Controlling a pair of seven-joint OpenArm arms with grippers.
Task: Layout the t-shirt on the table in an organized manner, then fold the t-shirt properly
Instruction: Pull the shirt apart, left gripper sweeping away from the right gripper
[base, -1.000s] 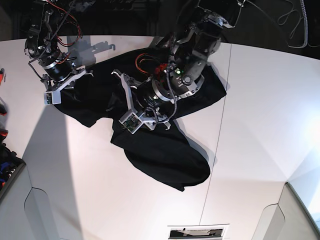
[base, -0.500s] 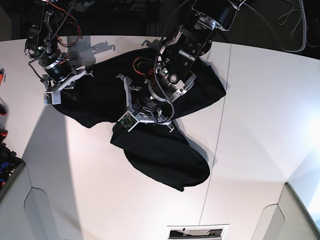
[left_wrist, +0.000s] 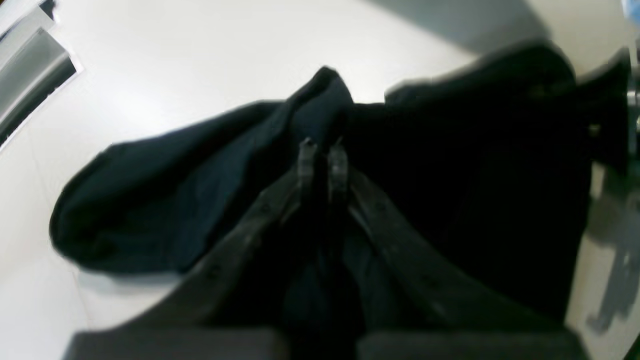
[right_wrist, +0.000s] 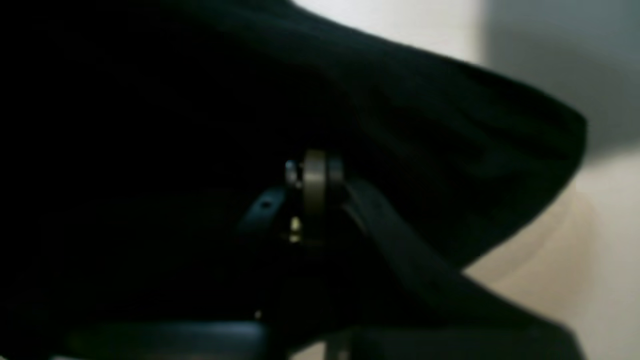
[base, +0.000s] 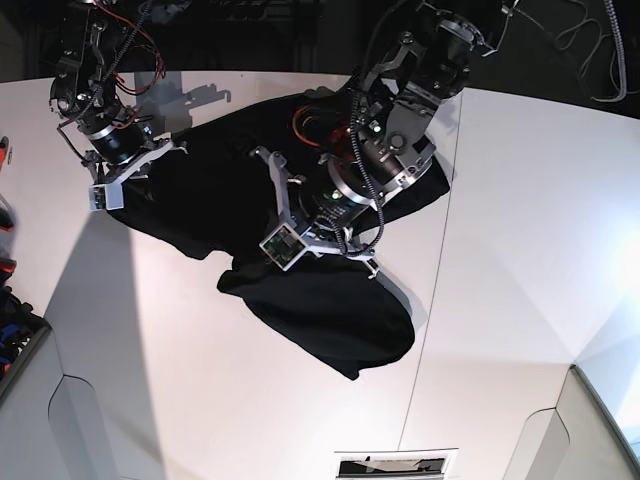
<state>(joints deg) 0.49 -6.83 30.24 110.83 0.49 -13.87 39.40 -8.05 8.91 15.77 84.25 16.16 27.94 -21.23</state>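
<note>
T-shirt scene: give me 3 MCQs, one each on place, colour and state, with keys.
1. Where is the t-shirt?
A. bunched on the table
B. hanging off the table edge
C. in a bin

2. What colour is the t-shirt?
A. white
B. black
C. red

3. How is the left hand?
A. wide open above the cloth
B. shut on the t-shirt
C. out of view

Key:
1 A, the base view shows it crumpled on the white top.
2 B, the cloth is black in every view.
3 B, the left wrist view shows its fingers pinched together in a fold of cloth.
</note>
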